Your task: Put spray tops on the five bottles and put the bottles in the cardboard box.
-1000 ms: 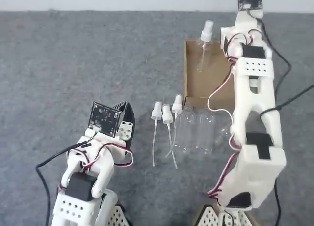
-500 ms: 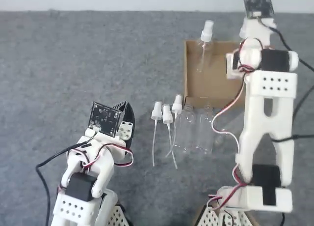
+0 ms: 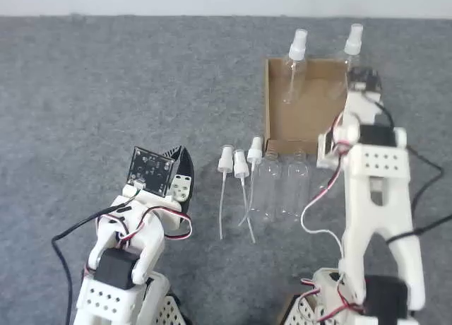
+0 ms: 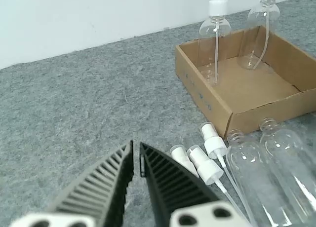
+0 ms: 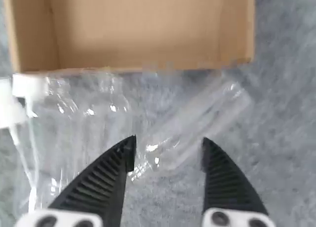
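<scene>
Overhead, the cardboard box (image 3: 311, 119) sits open on a grey carpet (image 3: 106, 78) at the far side of the table, with two capped bottles standing upright along its far wall: one bottle (image 3: 293, 76) near the far left corner and the other bottle (image 3: 352, 44) near the far right corner, each wearing a white spray top with its dip tube running down inside. Just outside the box's near wall, two uncapped clear bottles (image 3: 267, 187) (image 3: 296, 185) lie side by side on the carpet with their necks pointing toward the box. Three loose spray tops (image 3: 225, 159) (image 3: 241, 164) (image 3: 255, 148) lie in a row to their left, their thin tubes trailing toward the robot. The right arm (image 3: 374, 191) stretches over the near right corner of the box, and its wrist view looks straight down on a third uncapped bottle (image 5: 197, 128), which lies at a slant on the carpet just outside the box wall. The right gripper (image 5: 168, 143) hangs above it with its jaws partly open, one on each side of the bottle's lower end and gripping nothing. The left gripper (image 4: 136, 147) is held low over the carpet well to the left of the spray tops, its ribbed black jaws drawn together to a thin slit with nothing between them.
</scene>
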